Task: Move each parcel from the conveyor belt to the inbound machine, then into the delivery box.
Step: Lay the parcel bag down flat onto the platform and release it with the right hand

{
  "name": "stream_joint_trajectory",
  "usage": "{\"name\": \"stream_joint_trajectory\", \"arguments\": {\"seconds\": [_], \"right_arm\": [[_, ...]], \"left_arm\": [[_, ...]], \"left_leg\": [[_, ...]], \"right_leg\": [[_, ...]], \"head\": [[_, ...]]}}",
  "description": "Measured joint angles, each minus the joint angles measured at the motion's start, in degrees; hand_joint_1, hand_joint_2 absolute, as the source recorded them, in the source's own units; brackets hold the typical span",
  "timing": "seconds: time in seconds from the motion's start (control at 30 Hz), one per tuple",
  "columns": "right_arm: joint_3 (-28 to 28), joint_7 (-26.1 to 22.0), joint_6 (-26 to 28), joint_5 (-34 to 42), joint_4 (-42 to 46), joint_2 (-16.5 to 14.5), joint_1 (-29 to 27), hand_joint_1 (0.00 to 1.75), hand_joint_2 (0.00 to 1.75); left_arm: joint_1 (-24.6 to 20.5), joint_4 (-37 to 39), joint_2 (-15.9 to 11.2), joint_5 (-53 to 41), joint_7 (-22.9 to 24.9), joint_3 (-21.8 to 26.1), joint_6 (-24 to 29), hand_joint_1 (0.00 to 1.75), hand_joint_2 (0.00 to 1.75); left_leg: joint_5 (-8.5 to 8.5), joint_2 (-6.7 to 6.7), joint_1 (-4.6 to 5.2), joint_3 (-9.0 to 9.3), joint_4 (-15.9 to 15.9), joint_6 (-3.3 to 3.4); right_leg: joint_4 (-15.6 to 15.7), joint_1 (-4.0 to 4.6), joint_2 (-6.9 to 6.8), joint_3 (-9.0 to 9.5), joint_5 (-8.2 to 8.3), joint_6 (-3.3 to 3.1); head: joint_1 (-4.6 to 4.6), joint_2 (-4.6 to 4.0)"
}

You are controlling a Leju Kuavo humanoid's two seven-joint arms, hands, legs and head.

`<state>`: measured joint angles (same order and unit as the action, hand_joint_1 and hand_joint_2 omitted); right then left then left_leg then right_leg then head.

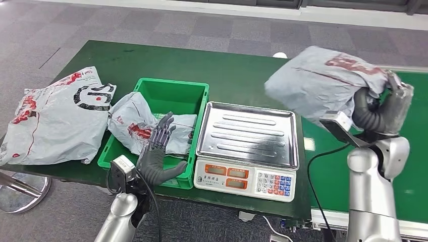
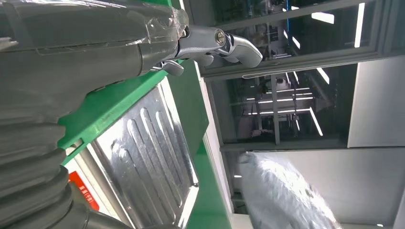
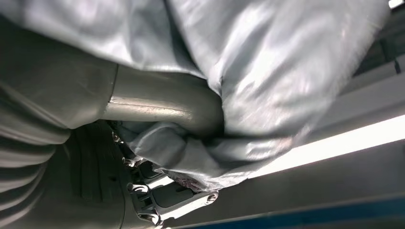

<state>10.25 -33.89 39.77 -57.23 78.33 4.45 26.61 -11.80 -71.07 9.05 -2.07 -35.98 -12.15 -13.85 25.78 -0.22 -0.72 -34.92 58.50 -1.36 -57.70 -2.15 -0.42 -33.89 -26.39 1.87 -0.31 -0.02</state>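
My right hand point(image 1: 388, 103) grips a grey plastic parcel point(image 1: 318, 80) with red print and holds it in the air, just right of the scale and above the belt's left edge. In the right wrist view the parcel point(image 3: 267, 71) bulges over my thumb point(image 3: 162, 107). The scale point(image 1: 247, 143), with its bare steel pan point(image 1: 246, 132), stands at the table's front. My left hand point(image 1: 157, 151) hovers open over the front of the green crate point(image 1: 171, 96), fingers spread, above a grey parcel point(image 1: 136, 126) lying in the crate. In the left wrist view the pan point(image 2: 148, 157) and the lifted parcel point(image 2: 282, 195) show.
A large flat grey parcel point(image 1: 55, 118) lies on the dark green table point(image 1: 237, 70) left of the crate. The green conveyor belt point(image 1: 416, 146) runs along the right. A white cable point(image 1: 315, 176) hangs off the table's front edge by the scale.
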Motion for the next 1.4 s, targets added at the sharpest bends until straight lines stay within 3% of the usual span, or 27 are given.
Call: {"name": "stream_joint_trajectory", "arguments": {"seconds": [0.1,0.27,0.4,0.6,0.7,0.9,1.03,1.2,1.4], "right_arm": [[-8.20,5.64,-2.42,-2.27,-2.47,0.42,3.31,1.75,1.75],[-22.45,14.22,-18.48,-5.32,-13.08,0.66,11.12,1.75,1.75],[-31.07,19.05,-27.97,-6.30,-22.11,0.47,16.49,1.75,1.75],[-37.27,22.60,-34.33,-6.69,-30.78,0.44,21.87,1.75,1.75],[-39.42,24.68,-41.24,-4.98,-35.49,0.51,24.03,1.75,1.75],[-43.08,21.02,-52.08,2.12,-42.69,1.92,25.24,1.75,1.75],[-44.81,19.94,-52.99,5.06,-44.36,2.59,25.57,0.06,1.75],[-46.37,18.45,-51.24,9.23,-44.45,3.07,25.01,0.00,1.75],[-46.23,18.91,-41.73,12.88,-41.98,3.41,23.00,0.00,1.75]], "left_arm": [[-0.55,0.67,-0.02,0.29,-0.38,-0.19,0.03,0.00,1.75],[-0.67,1.55,-0.13,0.75,-1.34,-0.20,-0.09,0.00,1.75],[-0.57,1.69,-0.30,0.61,-1.56,-0.20,-0.08,0.00,1.75],[-0.33,1.66,-0.79,0.32,-1.25,-0.20,0.03,0.00,1.75],[-0.01,1.45,-0.87,-0.14,-0.68,-0.20,0.09,0.00,1.75],[0.28,1.35,-1.00,-0.29,-0.19,-0.20,0.12,0.00,1.75],[0.42,1.34,-1.04,-0.29,-0.03,-0.20,0.14,0.00,1.75],[0.80,1.20,-1.17,-0.29,0.23,-0.20,0.34,0.00,1.75],[2.04,0.01,-1.46,-0.19,0.31,-0.20,0.80,0.00,1.75]], "left_leg": [[0.00,0.12,0.01,0.03,0.02,0.00],[-0.07,0.10,0.00,0.05,0.02,-0.01],[-0.12,-0.08,-0.01,0.01,0.02,-0.03],[-0.09,-0.05,0.00,0.01,0.03,-0.02],[-0.09,-0.06,-0.01,0.04,0.04,-0.02],[-0.10,0.03,-0.01,0.10,0.04,-0.03],[-0.10,0.10,-0.01,0.15,0.04,-0.03],[-0.09,0.16,-0.02,0.18,0.03,-0.03],[-0.09,0.20,-0.02,0.18,0.03,-0.03]], "right_leg": [[0.00,0.00,0.11,-0.01,0.04,0.00],[0.00,0.03,0.06,0.00,0.07,-0.03],[0.00,0.04,-0.12,0.02,0.07,-0.04],[0.00,0.03,-0.06,0.00,0.06,-0.04],[0.01,0.04,-0.08,0.00,0.06,-0.04],[0.01,0.04,0.05,0.01,0.10,-0.06],[0.01,0.04,0.12,0.01,0.10,-0.07],[0.01,0.05,0.20,0.01,0.11,-0.08],[0.01,0.05,0.23,0.00,0.12,-0.09]], "head": [[0.00,0.00],[-0.02,0.00],[-0.02,0.00],[-0.01,0.00],[-0.02,0.00],[0.00,0.00],[-0.02,0.00],[-0.01,0.00],[-0.01,0.00]]}}
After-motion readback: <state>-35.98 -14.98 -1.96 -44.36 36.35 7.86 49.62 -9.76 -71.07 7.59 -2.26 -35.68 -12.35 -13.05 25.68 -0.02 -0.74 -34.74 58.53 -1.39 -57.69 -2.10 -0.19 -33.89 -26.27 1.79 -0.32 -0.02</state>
